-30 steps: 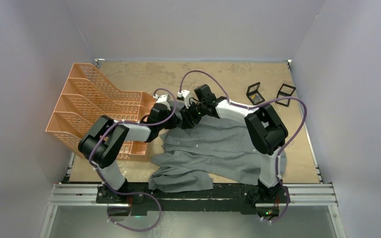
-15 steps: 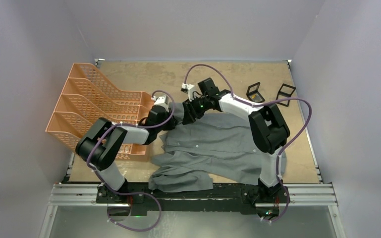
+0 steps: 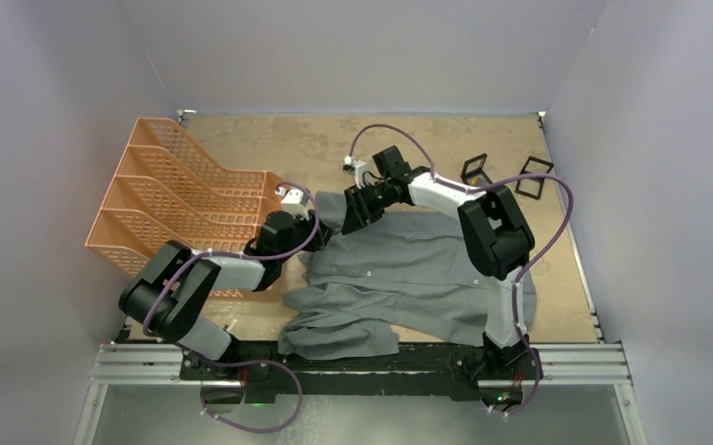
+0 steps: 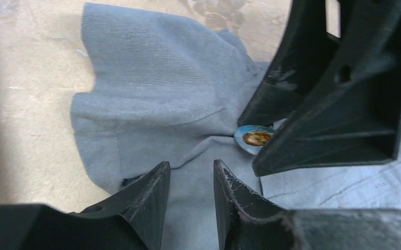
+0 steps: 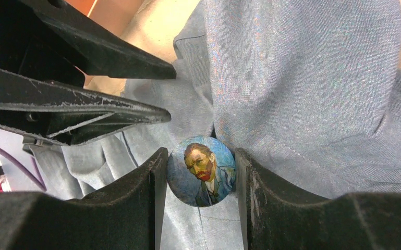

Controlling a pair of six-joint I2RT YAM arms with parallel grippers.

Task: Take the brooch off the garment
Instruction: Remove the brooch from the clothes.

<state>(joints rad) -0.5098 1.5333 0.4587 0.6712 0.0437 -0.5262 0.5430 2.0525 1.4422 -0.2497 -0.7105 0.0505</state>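
The grey shirt [image 3: 417,269] lies spread on the table. Its collar end is bunched up under both grippers. The brooch [image 5: 201,171] is a round badge with a painted portrait of a bearded man on blue, still on the cloth. My right gripper [image 5: 201,156] is shut on the brooch, one finger on each side of its rim; it sits at the collar in the top view [image 3: 357,209]. My left gripper [image 4: 191,169] is open a little, empty, just above the cloth beside the brooch [image 4: 255,138]; it is at the shirt's left edge in the top view [image 3: 308,230].
An orange tiered file rack [image 3: 185,199] stands at the left, close behind my left arm. Two small black frames [image 3: 475,173] [image 3: 535,174] stand at the back right. Grey walls close in the table on three sides.
My left arm has lifted its gripper a little, still at the collar. My right gripper has stayed at the collar, shifting slightly toward the back.
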